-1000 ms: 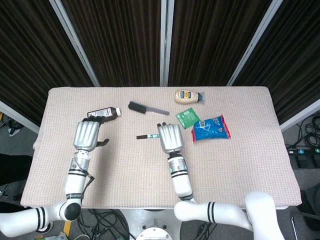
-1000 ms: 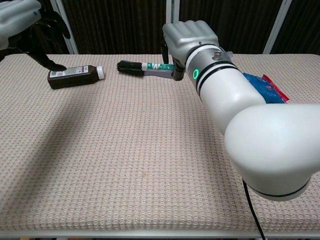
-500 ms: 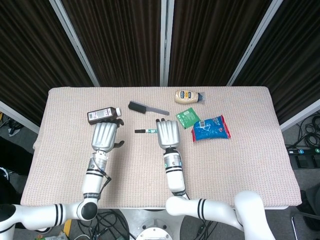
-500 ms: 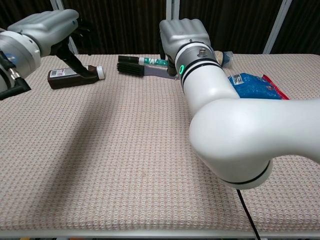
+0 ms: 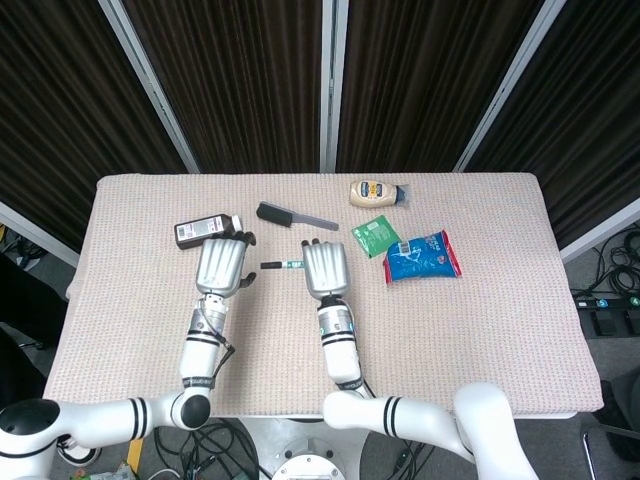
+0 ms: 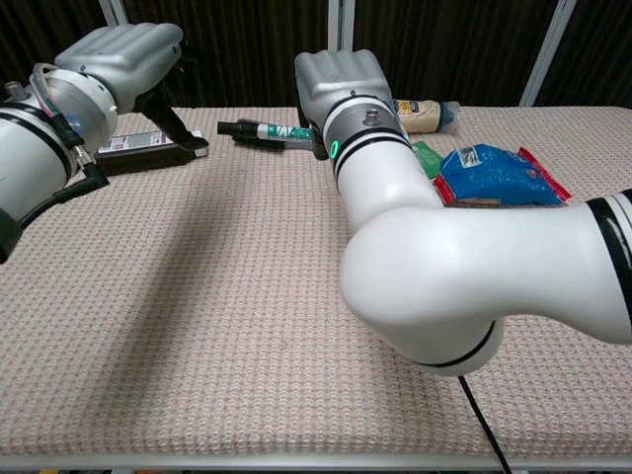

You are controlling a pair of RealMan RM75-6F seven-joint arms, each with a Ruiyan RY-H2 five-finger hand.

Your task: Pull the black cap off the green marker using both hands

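The green marker (image 5: 289, 265) (image 6: 281, 130) is held level above the table by my right hand (image 5: 324, 270) (image 6: 334, 83), which grips its barrel end. Its black cap (image 5: 269, 265) (image 6: 233, 128) sticks out to the left, free of both hands. My left hand (image 5: 221, 265) (image 6: 123, 51) hovers just left of the cap with its fingers apart and nothing in them; a small gap separates it from the cap.
A brown bottle (image 5: 207, 229) (image 6: 148, 148) lies behind my left hand. A black comb (image 5: 293, 216) lies behind the marker. A mayonnaise bottle (image 5: 377, 192), a green sachet (image 5: 377, 237) and a blue snack bag (image 5: 423, 256) (image 6: 497, 172) sit to the right.
Both hands have moved toward each other. My left hand came right from the table's left side; my right hand carried the marker left, so the cap now lies close to my left hand.
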